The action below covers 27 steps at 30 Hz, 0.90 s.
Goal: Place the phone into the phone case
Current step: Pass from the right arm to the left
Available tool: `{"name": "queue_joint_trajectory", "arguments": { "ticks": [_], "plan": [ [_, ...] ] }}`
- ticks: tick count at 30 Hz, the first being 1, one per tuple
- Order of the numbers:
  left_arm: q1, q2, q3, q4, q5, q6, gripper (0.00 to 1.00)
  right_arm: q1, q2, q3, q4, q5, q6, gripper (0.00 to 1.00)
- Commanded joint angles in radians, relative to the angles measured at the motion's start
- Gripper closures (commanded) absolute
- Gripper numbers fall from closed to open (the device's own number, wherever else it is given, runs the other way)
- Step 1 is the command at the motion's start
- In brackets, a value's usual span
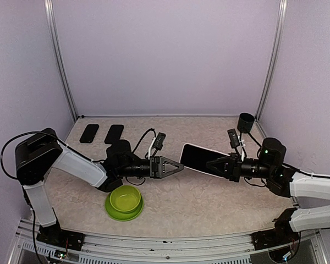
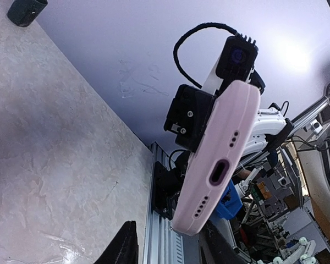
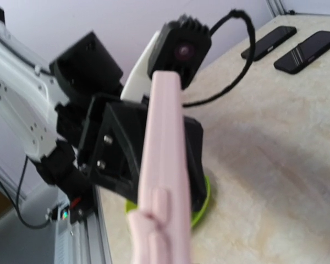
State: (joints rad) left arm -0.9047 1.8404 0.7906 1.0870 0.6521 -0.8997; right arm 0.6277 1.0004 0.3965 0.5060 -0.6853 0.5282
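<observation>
Above the middle of the table (image 1: 209,206), the right gripper (image 1: 224,165) is clamped on one end of the pink phone case (image 1: 201,158), holding it off the surface with its dark face upward and its port cutout toward the left arm. Just beside the case's free end sits the left gripper (image 1: 180,166); whether its jaws are parted or touching the case I cannot tell. At the back left lie the left dark phone (image 1: 89,133) and the right dark phone (image 1: 114,133), any marking too small to read. A green bowl (image 1: 124,201) sits near the front.
</observation>
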Motion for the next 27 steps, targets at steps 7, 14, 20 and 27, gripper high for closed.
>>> {"name": "queue_joint_trajectory", "arguments": {
  "ticks": [7, 14, 20, 27],
  "plan": [
    [-0.015, 0.042, 0.014, 0.114, -0.061, -0.059, 0.62, 0.019, 0.100, -0.014, 0.301, 0.022, 0.158, 1.00],
    [-0.029, 0.077, 0.061, 0.146, -0.089, -0.088, 0.61, 0.043, 0.122, -0.016, 0.325, 0.049, 0.158, 1.00],
    [-0.036, 0.105, 0.078, 0.178, -0.136, -0.112, 0.63, 0.062, 0.145, -0.018, 0.359, 0.056, 0.170, 1.00],
    [-0.036, 0.110, 0.080, 0.227, -0.178, -0.136, 0.75, 0.071, 0.166, -0.032, 0.376, 0.077, 0.174, 1.00]
  ]
}}
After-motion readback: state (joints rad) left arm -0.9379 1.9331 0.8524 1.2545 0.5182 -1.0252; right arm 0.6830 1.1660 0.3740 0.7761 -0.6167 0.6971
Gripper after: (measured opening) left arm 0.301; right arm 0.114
